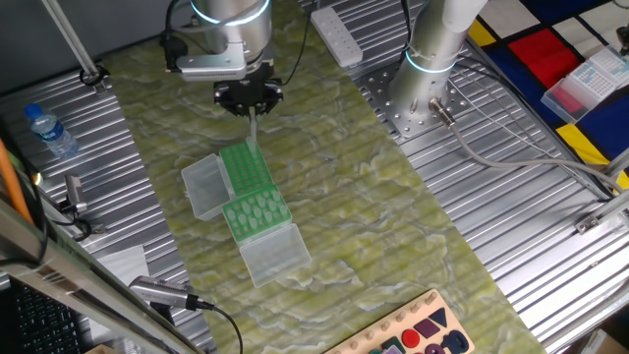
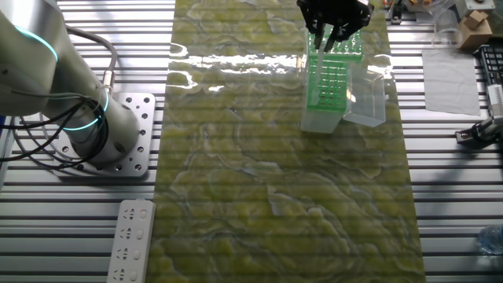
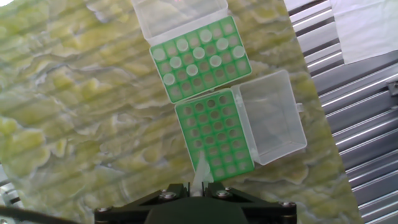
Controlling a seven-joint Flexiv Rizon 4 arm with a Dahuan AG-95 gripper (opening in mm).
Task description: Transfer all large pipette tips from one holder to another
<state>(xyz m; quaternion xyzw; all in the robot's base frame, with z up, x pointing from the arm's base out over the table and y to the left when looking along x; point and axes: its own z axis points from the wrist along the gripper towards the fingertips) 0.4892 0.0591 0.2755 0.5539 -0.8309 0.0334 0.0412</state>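
Note:
In the hand view two green racks lie end to end. The farther rack (image 3: 200, 59) holds several large pipette tips (image 3: 198, 53), seen as pale round dots. The nearer rack (image 3: 214, 134) shows only empty holes. My gripper (image 3: 199, 185) is shut on one whitish tip (image 3: 201, 171), which points down at the near edge of the empty rack. From the fixed views the gripper (image 1: 251, 101) (image 2: 330, 27) hangs above that empty rack (image 1: 244, 167) with the tip (image 1: 253, 128) sticking out below the fingers. The filled rack (image 1: 257, 214) lies just beyond it.
Each rack has a clear hinged lid folded open: one (image 3: 273, 115) beside the empty rack, one (image 3: 177, 15) past the filled rack. A power strip (image 1: 337, 34), a water bottle (image 1: 51, 133) and a second arm's base (image 1: 432, 59) stand off the mat.

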